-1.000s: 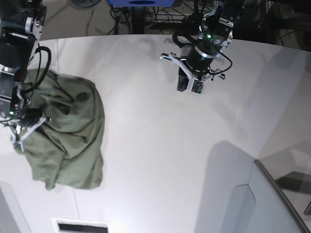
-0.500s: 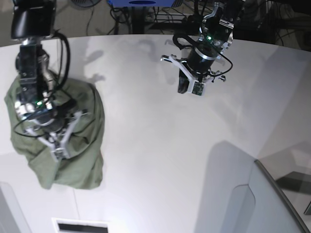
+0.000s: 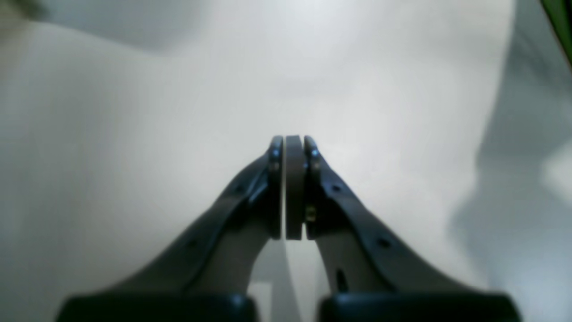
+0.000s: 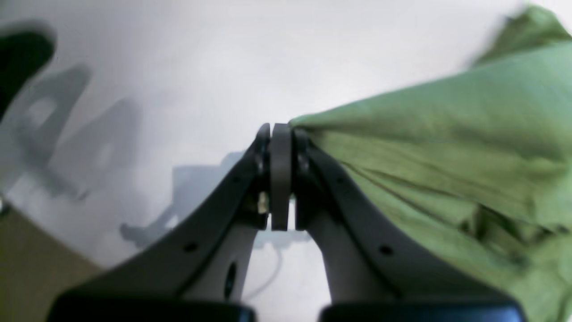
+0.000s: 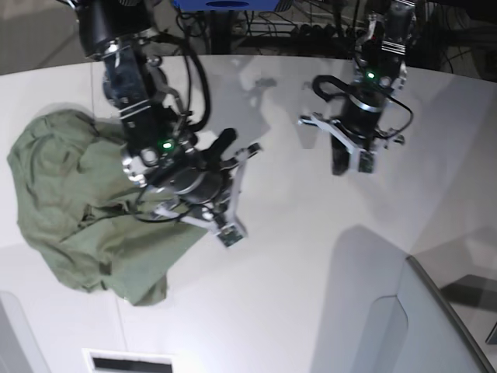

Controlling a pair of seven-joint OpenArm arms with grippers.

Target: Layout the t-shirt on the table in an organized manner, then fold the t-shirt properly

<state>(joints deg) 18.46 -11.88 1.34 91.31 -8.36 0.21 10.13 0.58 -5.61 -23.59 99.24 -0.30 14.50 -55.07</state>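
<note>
Hidden in the base view behind the right arm: the stretch of t-shirt leading to the right pincer, so no telling there how much cloth sits between the jaws. Cut off in the right wrist view by the right and bottom edges, with soft, blurred folds, so collar, sleeves and label not to be made out. Blurred throughout in the left wrist view, the counter a pale haze, and only a dark green sliver at the top right corner, too little to identify.
</note>
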